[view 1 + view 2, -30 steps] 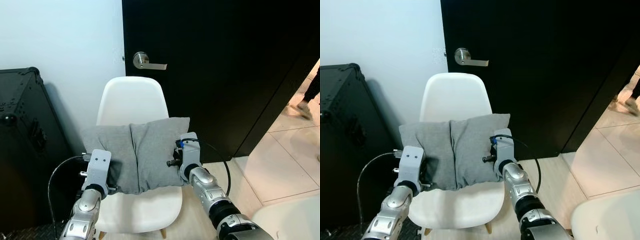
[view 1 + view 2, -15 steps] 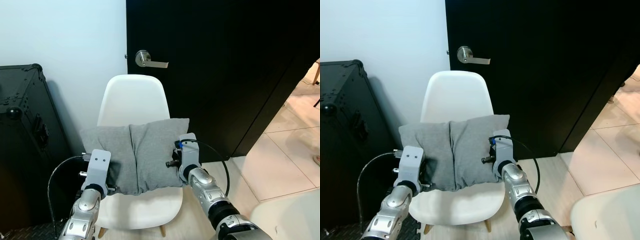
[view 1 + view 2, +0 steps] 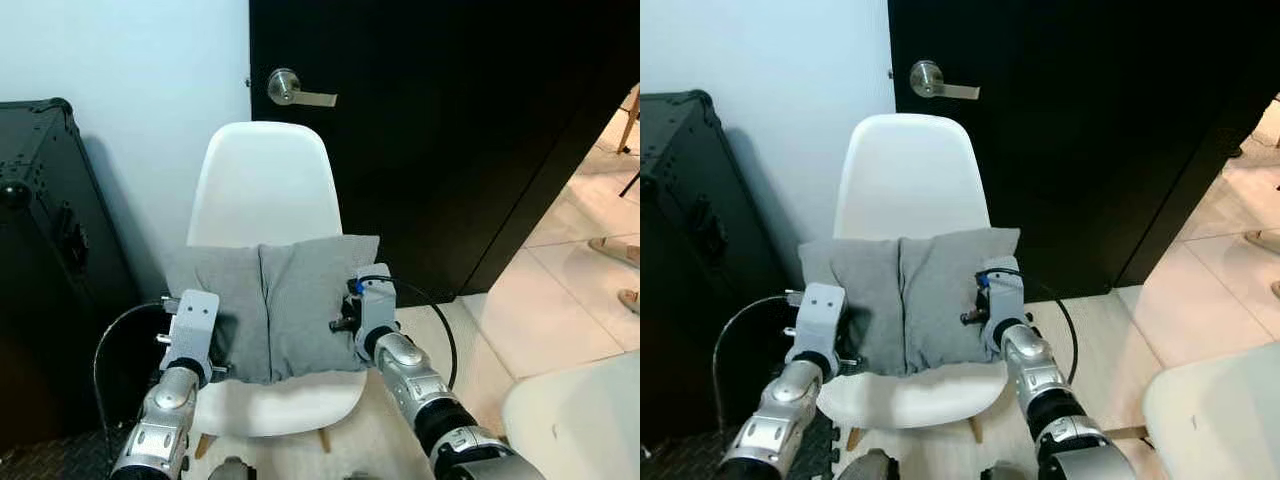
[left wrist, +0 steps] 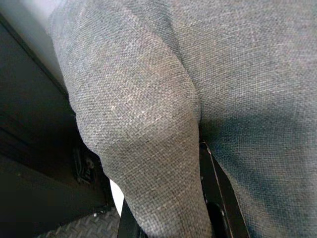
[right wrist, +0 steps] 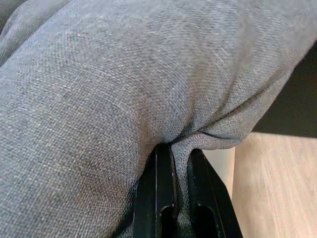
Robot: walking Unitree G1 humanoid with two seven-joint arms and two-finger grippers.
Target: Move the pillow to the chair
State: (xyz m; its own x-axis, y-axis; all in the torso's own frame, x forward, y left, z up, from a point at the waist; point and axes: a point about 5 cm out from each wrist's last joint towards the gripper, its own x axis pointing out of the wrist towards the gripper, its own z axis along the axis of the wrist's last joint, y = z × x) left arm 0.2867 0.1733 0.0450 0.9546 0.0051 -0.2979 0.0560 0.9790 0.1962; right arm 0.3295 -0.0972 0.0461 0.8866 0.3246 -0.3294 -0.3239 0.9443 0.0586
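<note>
Pillow: a grey woven pillow [image 3: 270,308] with a deep vertical crease down its middle, held upright between the two arms, in front of the backrest and over the seat of the chair; whether its lower edge touches the seat I cannot tell.
Chair: a white moulded shell chair [image 3: 258,180] on wooden legs, standing against the wall and the door, its backrest rising above the pillow's top edge.
Left tool: the left tool [image 4: 171,208] grips the pillow's left side; in the left wrist view a thick fold of grey cloth fills the gap between the black fingers [image 4: 223,203], so it is clamped on the pillow.
Right tool: the right tool [image 5: 176,183] is at the pillow's right side low down; in the right wrist view its two black fingers [image 5: 161,183] stand nearly together with a pinch of fabric drawn in between them.
Door: a black door [image 3: 450,130] with a silver lever handle [image 3: 292,90] behind the chair.
Case: a black hard case [image 3: 40,250] with metal corners stands to the left of the chair.
Floor: pale tiles [image 3: 570,310] to the right, pale wood-look flooring near the chair legs.
</note>
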